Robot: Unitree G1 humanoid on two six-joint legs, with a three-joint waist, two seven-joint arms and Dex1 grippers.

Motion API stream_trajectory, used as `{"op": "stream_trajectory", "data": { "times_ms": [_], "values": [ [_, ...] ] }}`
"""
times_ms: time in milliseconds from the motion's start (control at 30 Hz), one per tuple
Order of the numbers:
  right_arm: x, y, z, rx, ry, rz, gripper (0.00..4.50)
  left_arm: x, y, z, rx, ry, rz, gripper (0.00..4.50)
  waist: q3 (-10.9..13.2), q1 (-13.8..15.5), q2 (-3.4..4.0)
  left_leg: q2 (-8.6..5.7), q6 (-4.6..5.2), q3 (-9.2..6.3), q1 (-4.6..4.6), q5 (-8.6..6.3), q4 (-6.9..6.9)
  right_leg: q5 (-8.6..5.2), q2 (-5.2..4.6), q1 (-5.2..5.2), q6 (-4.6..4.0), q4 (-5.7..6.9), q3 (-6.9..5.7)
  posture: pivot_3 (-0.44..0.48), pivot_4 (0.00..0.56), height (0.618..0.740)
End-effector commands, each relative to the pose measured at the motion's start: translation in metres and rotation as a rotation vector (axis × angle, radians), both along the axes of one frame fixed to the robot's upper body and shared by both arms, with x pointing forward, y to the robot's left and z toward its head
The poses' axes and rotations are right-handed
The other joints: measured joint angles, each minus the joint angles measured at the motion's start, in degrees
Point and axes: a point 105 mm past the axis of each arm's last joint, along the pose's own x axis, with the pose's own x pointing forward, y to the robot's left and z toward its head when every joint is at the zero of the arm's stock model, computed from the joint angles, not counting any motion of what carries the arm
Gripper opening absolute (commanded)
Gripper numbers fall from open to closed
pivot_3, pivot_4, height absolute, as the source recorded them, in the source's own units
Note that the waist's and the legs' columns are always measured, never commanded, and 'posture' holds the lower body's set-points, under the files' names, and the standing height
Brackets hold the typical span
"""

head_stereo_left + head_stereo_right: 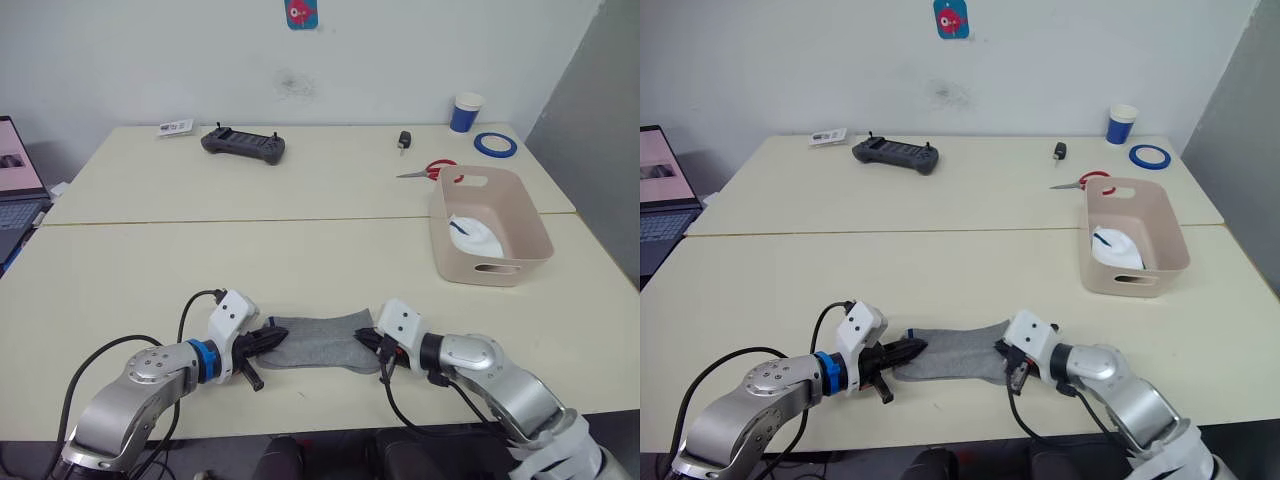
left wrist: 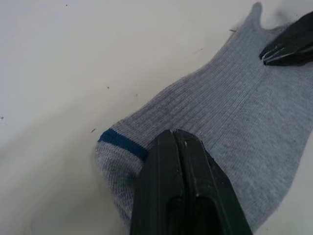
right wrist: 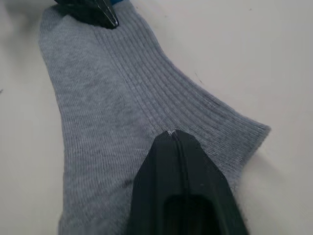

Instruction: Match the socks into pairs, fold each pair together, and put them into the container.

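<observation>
A grey sock [image 1: 315,342] lies flat near the table's front edge, stretched between my two grippers. The left gripper [image 1: 268,338] is shut on its left end, where a short blue band [image 2: 122,142] crosses the toe. My right gripper [image 1: 368,340] is shut on the ribbed cuff end [image 3: 215,122]. The pinkish-beige container [image 1: 465,268] stands at the right of the table, well beyond the right gripper. A white sock [image 1: 472,232] with a navy stripe lies inside it.
Along the back of the table lie a black handheld controller [image 1: 243,144], a small card [image 1: 175,127], a black key fob [image 1: 403,141], red-handled scissors [image 1: 435,170], a blue tape ring [image 1: 495,144] and a blue-and-white paper cup [image 1: 466,111]. A laptop [image 1: 15,190] sits off the left edge.
</observation>
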Motion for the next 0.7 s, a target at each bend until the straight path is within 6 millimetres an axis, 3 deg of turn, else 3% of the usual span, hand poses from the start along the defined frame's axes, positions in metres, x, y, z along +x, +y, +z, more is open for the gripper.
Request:
{"op": "stream_trajectory", "data": {
  "times_ms": [33,167,233,333,567,700],
  "values": [
    [-0.002,-0.021,0.002,-0.026,-0.009,-0.014,0.05,-0.01,0.007,-0.017,0.047,0.059,0.017,0.0,-0.03,0.01,0.03,0.0,0.0,0.02,0.03,0.0,0.0,0.0,0.0,0.03,0.0,0.0,0.0,0.0,0.15,0.74],
    [-0.01,-0.018,0.04,0.107,-0.077,0.046,0.05,-0.005,-0.003,0.014,-0.073,-0.051,-0.009,0.0,-0.01,0.03,0.04,-0.02,0.0,0.03,0.03,0.0,0.02,-0.05,-0.03,0.04,-0.07,-0.01,0.0,0.0,0.15,0.74],
    [-0.013,-0.013,0.056,0.145,-0.096,0.083,0.05,-0.008,-0.012,0.038,-0.115,-0.103,-0.119,0.0,0.05,0.02,0.02,-0.01,0.0,0.0,0.01,0.0,0.02,-0.03,-0.02,0.03,-0.04,0.01,-0.01,0.0,0.15,0.74],
    [-0.014,-0.006,0.066,0.164,-0.104,0.112,0.05,-0.013,-0.019,0.049,-0.121,-0.093,-0.207,0.0,0.06,0.01,0.01,0.0,0.0,-0.05,-0.04,0.0,0.03,-0.01,0.0,0.0,-0.01,0.03,-0.06,0.0,0.15,0.74],
    [-0.013,0.021,0.042,0.101,-0.044,0.188,0.05,-0.003,-0.016,0.032,0.002,-0.107,-0.251,0.0,0.07,-0.01,0.04,-0.01,0.0,-0.02,-0.03,0.0,-0.01,0.0,0.02,-0.03,0.02,0.0,-0.06,0.0,0.15,0.74],
    [-0.011,0.014,0.016,0.013,-0.014,0.156,0.05,-0.004,-0.015,0.028,0.0,-0.117,-0.236,0.0,0.07,0.0,0.04,0.01,0.0,-0.02,-0.06,0.0,-0.01,-0.01,0.01,-0.04,0.01,0.0,-0.05,0.0,0.15,0.74]
  ]
}}
